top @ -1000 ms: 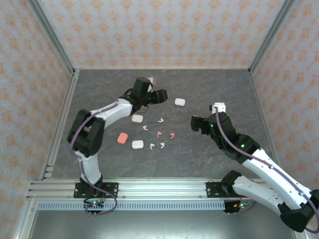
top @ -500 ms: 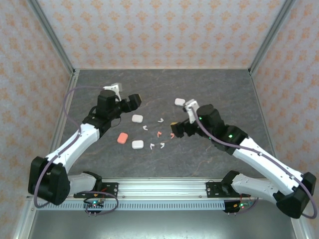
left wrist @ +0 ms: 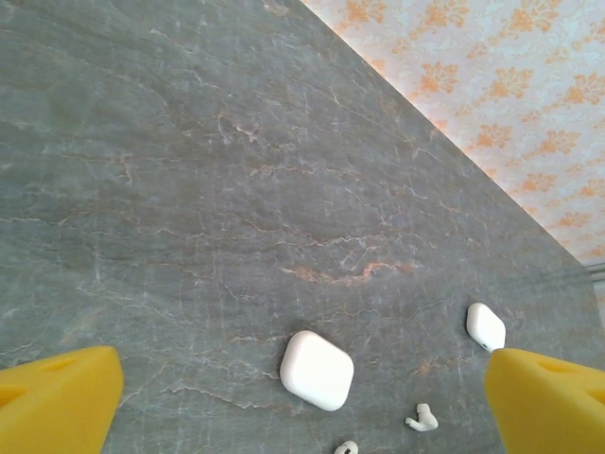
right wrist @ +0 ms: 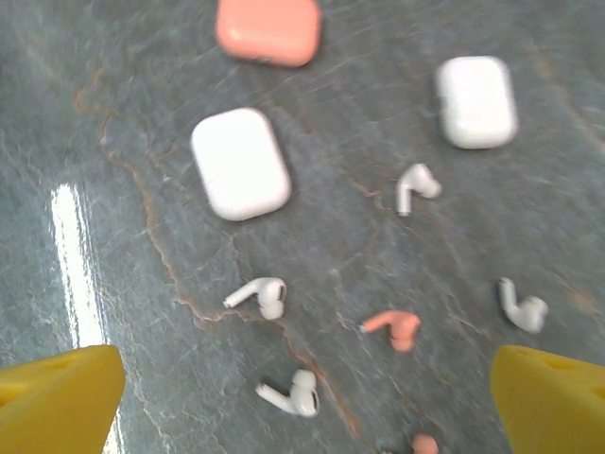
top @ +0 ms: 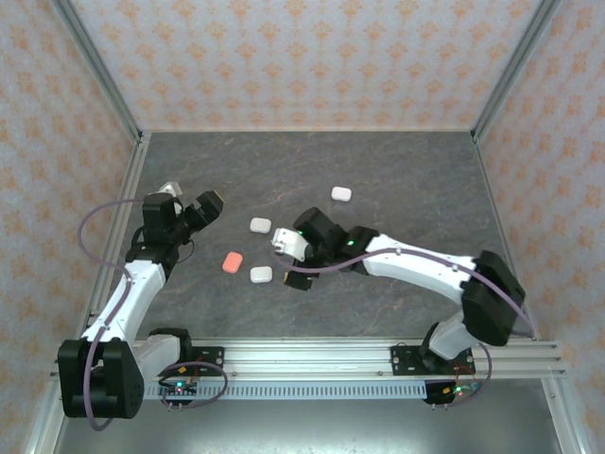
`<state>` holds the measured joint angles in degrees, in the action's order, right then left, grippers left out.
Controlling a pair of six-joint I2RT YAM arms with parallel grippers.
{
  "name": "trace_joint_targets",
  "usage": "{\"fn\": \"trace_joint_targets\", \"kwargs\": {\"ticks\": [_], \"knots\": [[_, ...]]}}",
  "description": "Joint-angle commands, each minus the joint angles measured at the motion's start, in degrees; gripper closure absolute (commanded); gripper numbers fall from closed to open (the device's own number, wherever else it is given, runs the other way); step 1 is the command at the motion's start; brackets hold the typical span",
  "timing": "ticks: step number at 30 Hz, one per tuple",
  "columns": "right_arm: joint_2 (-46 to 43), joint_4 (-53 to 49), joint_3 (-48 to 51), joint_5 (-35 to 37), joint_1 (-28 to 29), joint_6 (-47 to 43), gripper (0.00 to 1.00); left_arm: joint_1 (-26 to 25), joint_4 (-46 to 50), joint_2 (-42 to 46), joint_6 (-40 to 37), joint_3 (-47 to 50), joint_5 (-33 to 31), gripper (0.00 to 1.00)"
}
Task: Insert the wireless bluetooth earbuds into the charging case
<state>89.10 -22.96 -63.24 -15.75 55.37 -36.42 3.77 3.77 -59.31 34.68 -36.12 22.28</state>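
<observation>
— How do the arms stand?
— The left arm (top: 132, 284) goes along the left side of the table (top: 397, 170). The left gripper (top: 203, 206) is lifted and points to the middle, its fingers spread wide and empty. The right arm (top: 416, 265) bends at the elbow and reaches across to the centre. The right gripper (right wrist: 302, 407) hangs over the earbuds, fingers also wide apart, holding nothing.
— And the cases?
— Three white cases (right wrist: 240, 163) and one coral case (right wrist: 267, 28) lie closed, so the inside is hidden. White earbuds (right wrist: 260, 295) and coral earbuds (right wrist: 392, 328) lie loose on the table beside them.
</observation>
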Motion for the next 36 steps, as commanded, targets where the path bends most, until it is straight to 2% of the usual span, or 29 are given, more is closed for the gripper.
{"fn": "trace_joint_targets", "kwargs": {"ticks": [1, 6, 18, 31, 36], "knots": [[4.21, 0.51, -3.57, -4.61, 0.91, -5.80, 0.01, 1.27, 1.69, 1.99, -0.42, 0.28, 1.02, 0.02], [11.40, 1.75, -6.94, -7.10, 1.02, -7.77, 0.01, 1.83, 2.56, 2.36, -1.74, 0.43, 0.27, 0.02], [24.63, 0.31, -15.99, -7.21, 2.09, -7.73, 0.00, 2.64, 4.22, 2.88, -3.74, 0.02, -1.06, 0.01], [31.35, -5.74, -21.63, -5.52, 2.45, -6.47, 0.16, 3.00, 4.87, 3.15, -3.74, 0.00, -0.75, 0.01], [32.71, -7.77, -22.47, -4.99, 2.45, -6.26, 0.30, 3.01, 5.23, 3.41, -3.74, -0.05, -0.78, 0.01]]}}
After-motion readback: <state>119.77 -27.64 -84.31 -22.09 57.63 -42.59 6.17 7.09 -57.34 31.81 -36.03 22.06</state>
